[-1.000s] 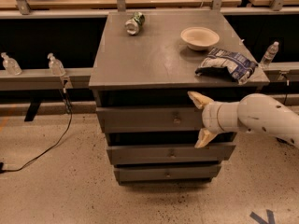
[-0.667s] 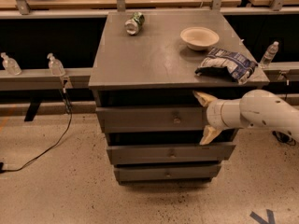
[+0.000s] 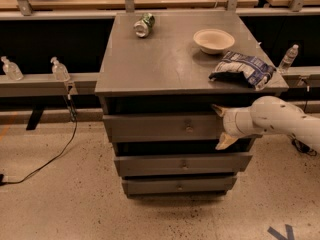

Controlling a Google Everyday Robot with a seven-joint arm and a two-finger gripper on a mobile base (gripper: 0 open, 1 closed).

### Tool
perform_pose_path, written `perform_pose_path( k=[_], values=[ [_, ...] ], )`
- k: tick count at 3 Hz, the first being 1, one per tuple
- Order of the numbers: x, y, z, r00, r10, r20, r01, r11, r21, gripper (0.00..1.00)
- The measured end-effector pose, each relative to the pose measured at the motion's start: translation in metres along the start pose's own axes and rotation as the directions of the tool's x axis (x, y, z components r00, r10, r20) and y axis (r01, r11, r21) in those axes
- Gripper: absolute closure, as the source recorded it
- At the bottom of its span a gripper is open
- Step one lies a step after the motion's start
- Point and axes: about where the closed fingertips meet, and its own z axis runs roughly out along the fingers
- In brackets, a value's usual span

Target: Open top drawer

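From where I stand, the white arm [image 3: 287, 123] reaches in from the right, and the gripper [image 3: 218, 127] sits at the right end of the top drawer [image 3: 155, 128]. Its two cream fingers [image 3: 223, 142] are spread well apart, one above the other. The upper tip is up by the dark gap under the cabinet top and the lower tip is down at the drawer front's bottom edge. I cannot tell whether either tip is pressing on the grey front. The drawer's small round knob [image 3: 188, 127] lies just to the left of the gripper, level with the space between the fingers and not held by them. Below the gripper and to its left are the middle drawer [image 3: 182, 164] and then the bottom drawer [image 3: 179, 186], each with its own little knob. Just above the gripper, on the grey cabinet top [image 3: 160, 64], a crumpled chip bag [image 3: 242, 69] rests near the right front corner. A pale bowl [image 3: 213, 40] sits farther back, and a can [image 3: 144, 25] lies on its side well off to the upper left. A clear bottle [image 3: 288, 58] stands on the rail above and to the right of the arm. Two more bottles [image 3: 59, 70] stand on the rail far to the left, above a black cable [image 3: 50, 159] that trails over the speckled floor.
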Motion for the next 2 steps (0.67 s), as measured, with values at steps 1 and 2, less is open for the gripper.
perform_pose_path(
  k=[1,2],
  values=[
    [0.0042,0.0045,0.0116,1.000,0.008,-0.010,-0.008,0.9996,-0.029,0.32],
    [0.0031,0.0020,0.0085,1.000,0.007,-0.009,-0.008,0.9995,-0.029,0.20]
  ],
)
